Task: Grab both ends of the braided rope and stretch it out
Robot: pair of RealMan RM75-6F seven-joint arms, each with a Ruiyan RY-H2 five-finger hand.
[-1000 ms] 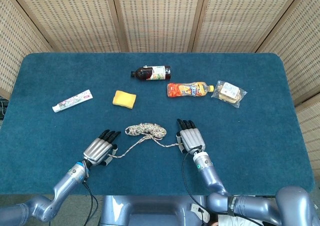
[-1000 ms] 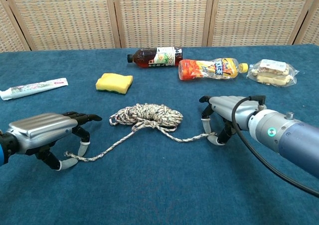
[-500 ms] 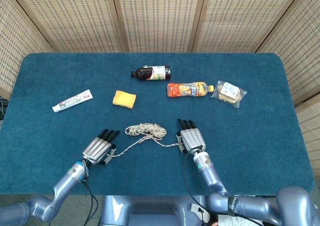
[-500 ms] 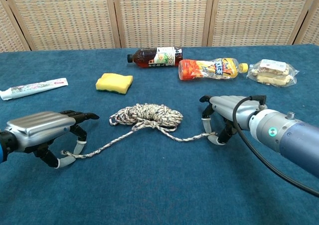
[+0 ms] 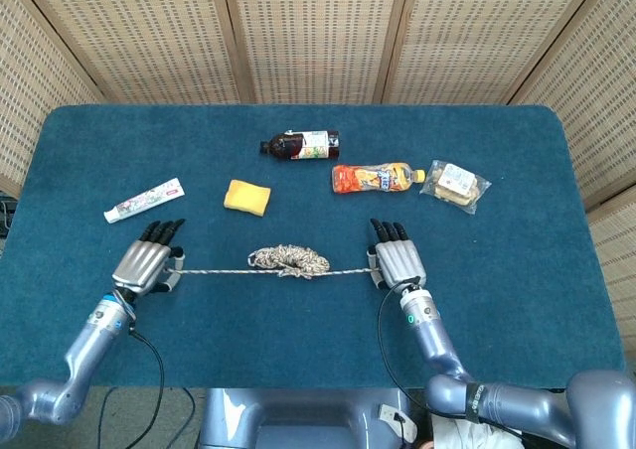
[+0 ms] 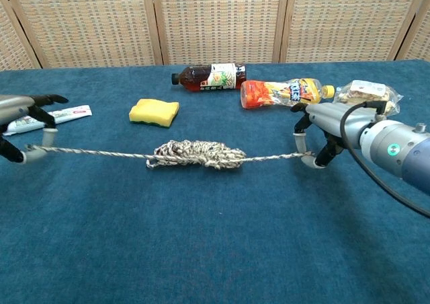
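The braided rope point(image 5: 288, 261) point(image 6: 197, 154) runs in a nearly straight line across the blue table, with a bunched coil left in its middle. My left hand point(image 5: 146, 268) point(image 6: 20, 122) pinches the rope's left end, near the toothpaste. My right hand point(image 5: 397, 265) point(image 6: 322, 132) pinches the right end, just in front of the orange bottle. Both strands from the coil to the hands look taut and slightly lifted off the cloth.
A yellow sponge point(image 5: 246, 196) lies behind the coil. A toothpaste tube point(image 5: 144, 200) sits at the left, a dark bottle point(image 5: 301, 145), an orange bottle point(image 5: 383, 178) and a snack bag point(image 5: 456, 186) at the back right. Wicker screens stand behind the table point(image 5: 517, 270).
Both hands moved apart, the left far to the left and the right a little to the right. The rope's loose ends pulled straight and the coil shrank and flattened.
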